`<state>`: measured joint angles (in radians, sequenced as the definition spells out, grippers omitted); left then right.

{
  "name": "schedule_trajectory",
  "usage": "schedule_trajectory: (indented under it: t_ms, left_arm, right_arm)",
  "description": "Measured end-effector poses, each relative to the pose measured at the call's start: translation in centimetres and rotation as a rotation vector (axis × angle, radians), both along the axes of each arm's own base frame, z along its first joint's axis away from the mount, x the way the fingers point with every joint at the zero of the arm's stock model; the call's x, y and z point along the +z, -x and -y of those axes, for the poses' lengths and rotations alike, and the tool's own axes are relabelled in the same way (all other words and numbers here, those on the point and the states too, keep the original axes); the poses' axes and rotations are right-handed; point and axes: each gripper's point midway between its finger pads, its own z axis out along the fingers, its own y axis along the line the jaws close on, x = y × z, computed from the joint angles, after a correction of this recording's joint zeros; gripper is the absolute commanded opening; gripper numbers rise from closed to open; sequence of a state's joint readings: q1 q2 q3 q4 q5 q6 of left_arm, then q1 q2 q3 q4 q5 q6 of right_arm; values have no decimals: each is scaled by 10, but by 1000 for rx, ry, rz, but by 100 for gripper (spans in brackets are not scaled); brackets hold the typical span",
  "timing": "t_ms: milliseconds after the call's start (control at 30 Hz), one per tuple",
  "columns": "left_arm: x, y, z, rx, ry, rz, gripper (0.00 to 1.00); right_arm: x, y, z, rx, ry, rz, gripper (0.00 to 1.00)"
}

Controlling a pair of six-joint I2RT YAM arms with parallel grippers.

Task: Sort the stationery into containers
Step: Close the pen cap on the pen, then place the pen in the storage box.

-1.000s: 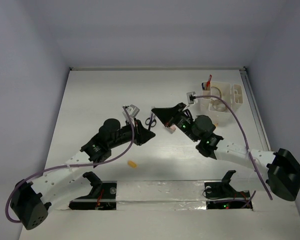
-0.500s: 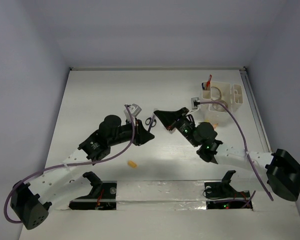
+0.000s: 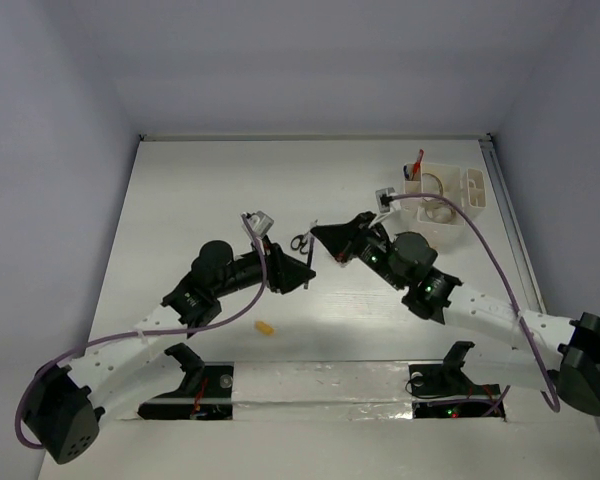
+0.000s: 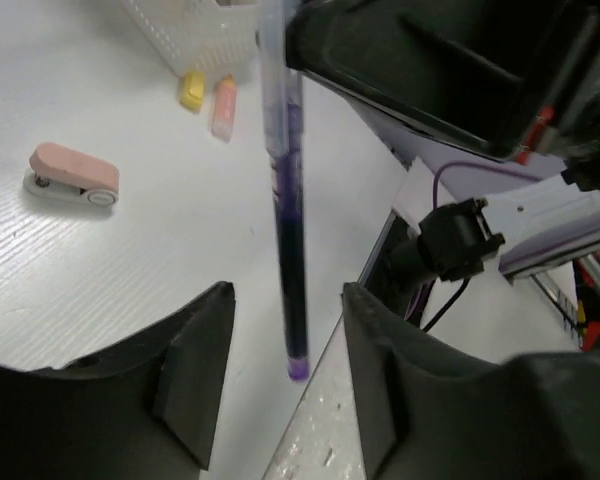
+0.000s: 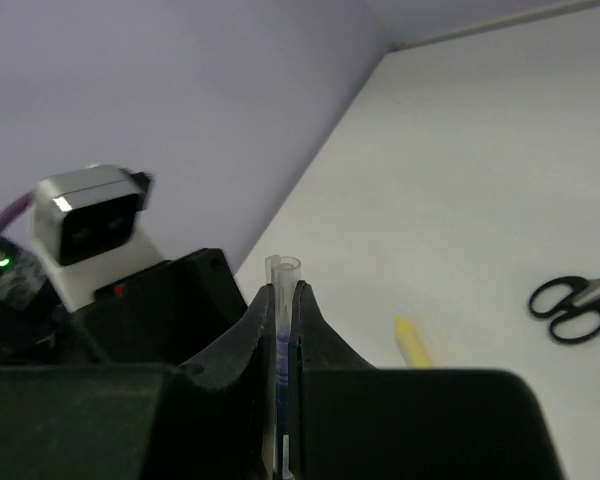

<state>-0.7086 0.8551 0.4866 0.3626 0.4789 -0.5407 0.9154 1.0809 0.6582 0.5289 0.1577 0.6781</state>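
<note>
Roughly above the counter's middle, the clear-barrelled pen (image 4: 292, 200) is clenched near its upper end by the right tool (image 5: 286, 300). The left tool (image 4: 285, 310) stands released, its fingers (image 4: 195, 370) flanking the pen's lower end without touching it. Likely risks: those fingers could clip the pen on drawing away and twist it in the narrow grip, or it could slip before reaching the white organiser (image 3: 475, 190) near the far right corner.

We lose the pen's (image 4: 292, 250) top at the left wrist view's upper edge. Its lower shaft hangs free below the right gripper (image 5: 283, 295). Organiser (image 3: 450, 190) contents are too small to tell from above. Scissors (image 5: 572, 305) blades are clipped by the frame edge.
</note>
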Motion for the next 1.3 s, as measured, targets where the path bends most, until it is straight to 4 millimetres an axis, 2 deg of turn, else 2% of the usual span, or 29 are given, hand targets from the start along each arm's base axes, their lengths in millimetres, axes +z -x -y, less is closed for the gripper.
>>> schedule_trajectory:
  t_ms: [33,100,267,300,400,533,633,733,833,1000,1200,1300]
  left_arm:
    - [4,-3,-1,10,15,10,53]
    - [11,-6,-3,22,36,35,61]
    - [30,1,-8,19,74,91,80]
    - [34,3,-9,20,84,104,99]
    - [42,10,-11,16,107,136,99]
    - [35,13,-11,15,105,135,99]
    - [19,12,-12,30,84,113,99]
    - [6,7,-15,61,60,96,99]
    - [4,1,-18,100,51,103,99]
    - [1,-8,-22,150,38,122,99]
    - [-8,-16,-20,167,11,120,99]
    - [-11,-18,-19,167,3,121,99]
  right_arm:
    - [-2,-5,3,-6,24,-1,0]
    - [-4,-28,17,-62,62,-6,0]
    - [13,-109,73,-287,112,8,0]
    - [20,-123,86,-335,125,21,0]
    - [40,-151,123,-465,160,65,0]
    - [58,-182,184,-658,225,111,0]
    - [58,-203,228,-792,289,110,0]
    - [47,-221,260,-889,373,90,0]
    - [31,-238,277,-934,458,69,0]
    - [5,-260,293,-954,557,35,0]
    - [-19,-283,298,-955,623,26,0]
    - [-25,-289,296,-949,635,40,0]
